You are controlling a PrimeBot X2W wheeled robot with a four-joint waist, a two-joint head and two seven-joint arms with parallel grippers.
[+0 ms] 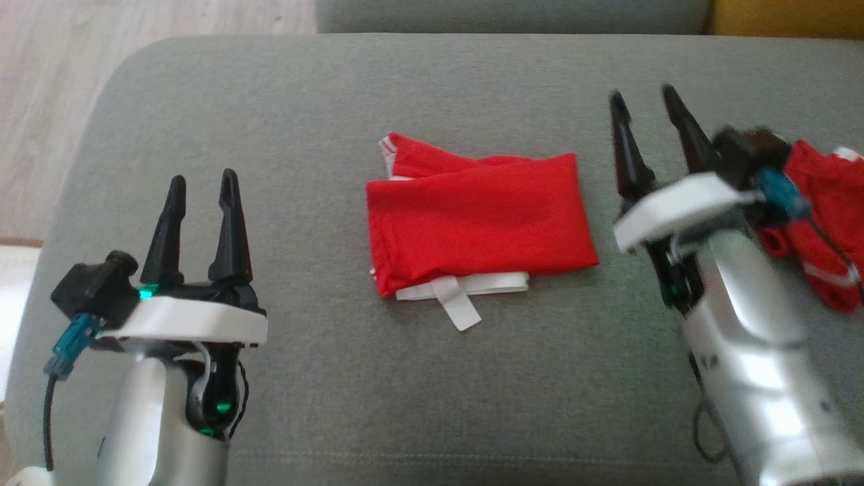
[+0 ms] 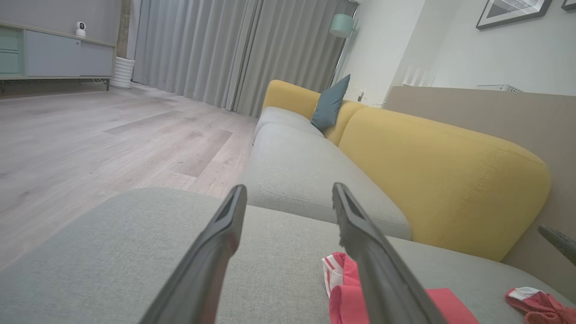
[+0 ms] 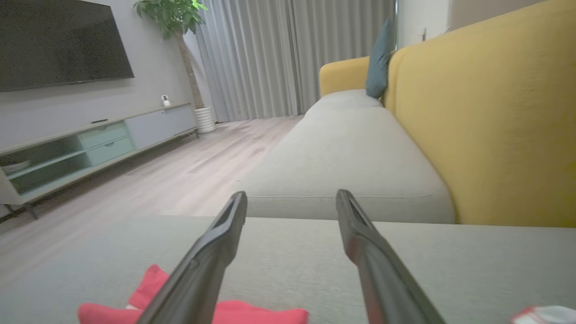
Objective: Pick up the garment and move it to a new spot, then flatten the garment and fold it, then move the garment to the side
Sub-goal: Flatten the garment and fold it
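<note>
Garment: a red garment [image 1: 479, 223] lay folded into a rough rectangle in the middle of the grey seat cushion [image 1: 270, 101], with white trim and a white tab at its near edge.
Left gripper: the left gripper [image 1: 202, 177] was to the garment's left, well apart from it, jaws spread and empty.
Right gripper: the right gripper [image 1: 642, 92] was just right of the garment, jaws released, nothing between them.
Second cloth: a crumpled red and white cloth [image 1: 827, 223] lay farther right of the garment, partly behind the right arm.
Head view: gave the garment's whole outline from above.
Left wrist view: beyond the garment stood a yellow sofa back [image 2: 441, 171], a teal pillow [image 2: 330, 102] and a framed picture [image 2: 513, 11].
Right wrist view: beyond the garment were a television [image 3: 58, 42] and a potted plant [image 3: 175, 13].
</note>
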